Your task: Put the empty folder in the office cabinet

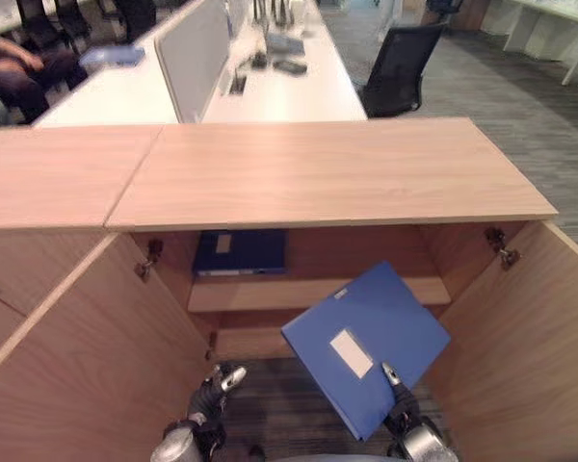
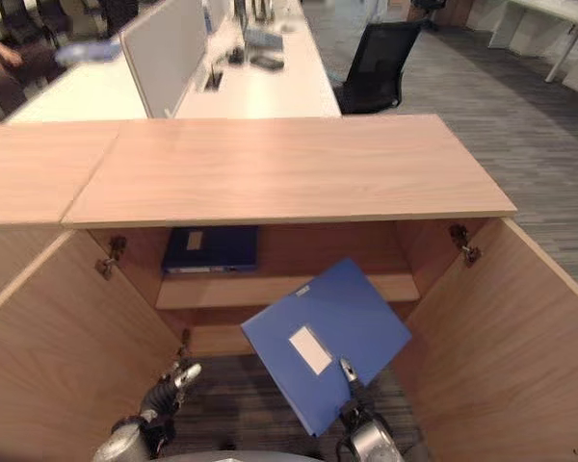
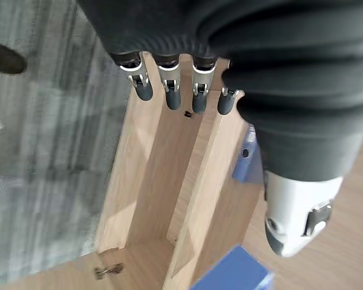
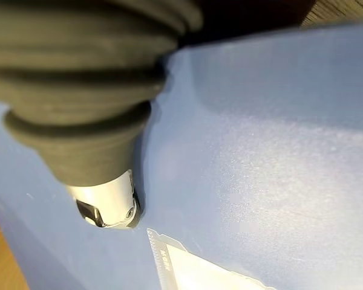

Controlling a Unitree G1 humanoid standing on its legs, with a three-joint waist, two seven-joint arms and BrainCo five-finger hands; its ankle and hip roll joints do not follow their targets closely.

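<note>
Right hand (image 1: 397, 409): clamped on blue folder (image 1: 366, 342), tilted before open cabinet (image 1: 328, 173) | Left hand (image 1: 212, 390): fingers straight, empty | Dark binder (image 1: 239, 251): upper shelf

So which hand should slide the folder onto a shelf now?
Right. The right hand already pinches the blue folder, thumb on its cover, before the open cabinet's shelf. The left hand hangs empty, fingers relaxed, by the left door.

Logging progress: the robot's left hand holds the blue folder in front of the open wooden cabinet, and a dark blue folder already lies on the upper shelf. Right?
Not quite: the right hand holds the blue folder, as the left eye view shows. The left hand is empty. The dark blue folder does lie on the open wooden cabinet's upper shelf.
</note>
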